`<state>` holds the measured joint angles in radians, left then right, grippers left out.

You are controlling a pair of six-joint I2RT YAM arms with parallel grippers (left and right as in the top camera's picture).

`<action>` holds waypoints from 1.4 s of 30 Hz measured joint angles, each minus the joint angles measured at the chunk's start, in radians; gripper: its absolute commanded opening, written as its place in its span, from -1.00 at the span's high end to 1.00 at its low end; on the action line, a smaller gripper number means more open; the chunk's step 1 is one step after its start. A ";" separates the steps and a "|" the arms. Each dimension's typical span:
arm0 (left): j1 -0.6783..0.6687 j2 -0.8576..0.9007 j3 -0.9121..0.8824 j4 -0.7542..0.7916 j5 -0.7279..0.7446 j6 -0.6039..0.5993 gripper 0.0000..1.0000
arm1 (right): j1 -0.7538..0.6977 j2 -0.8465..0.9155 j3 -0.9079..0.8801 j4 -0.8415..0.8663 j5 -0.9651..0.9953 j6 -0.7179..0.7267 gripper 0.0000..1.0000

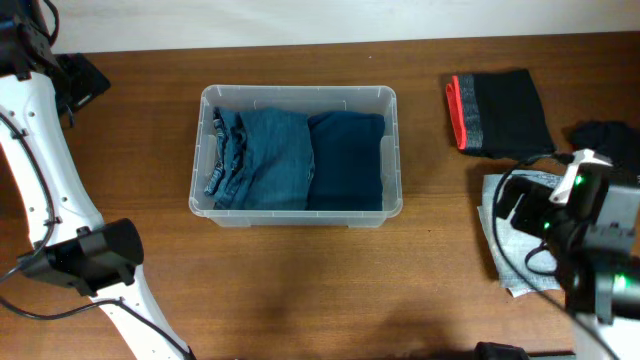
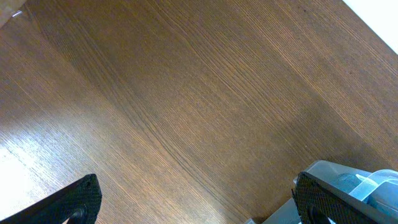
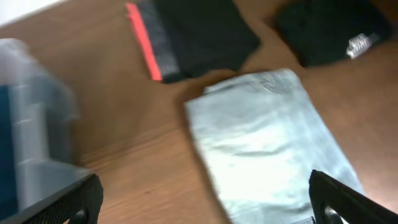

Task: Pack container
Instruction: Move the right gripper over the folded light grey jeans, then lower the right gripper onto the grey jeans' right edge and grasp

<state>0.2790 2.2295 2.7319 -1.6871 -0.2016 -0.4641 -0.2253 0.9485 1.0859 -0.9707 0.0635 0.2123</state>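
Note:
The clear plastic container stands mid-table and holds folded teal jeans and a dark blue garment. Its corner shows at the left of the right wrist view and at the bottom right of the left wrist view. My left gripper is open and empty over bare wood, left of the container. My right gripper is open and empty above the edge of a folded light grey garment, which lies right of the container.
A folded black garment with a red and grey band lies at the back right. Another black garment lies at the far right edge. The left arm's body stands at the front left.

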 measured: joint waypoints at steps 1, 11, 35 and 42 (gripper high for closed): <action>0.000 0.000 0.000 0.000 0.000 0.000 -0.99 | -0.026 0.026 0.001 -0.001 0.001 0.001 -0.97; 0.000 0.000 0.000 0.000 0.000 0.000 -0.98 | -0.116 0.294 0.003 -0.033 -0.033 0.002 -0.97; 0.000 0.000 0.000 0.000 0.000 0.000 -0.98 | -0.376 0.512 0.003 0.106 -0.091 0.053 0.92; 0.000 0.000 0.000 0.000 0.000 0.000 -0.99 | -0.376 0.672 0.003 0.161 -0.090 0.054 0.92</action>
<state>0.2790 2.2295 2.7319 -1.6867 -0.2016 -0.4641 -0.6010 1.6203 1.0885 -0.8097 -0.0269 0.2661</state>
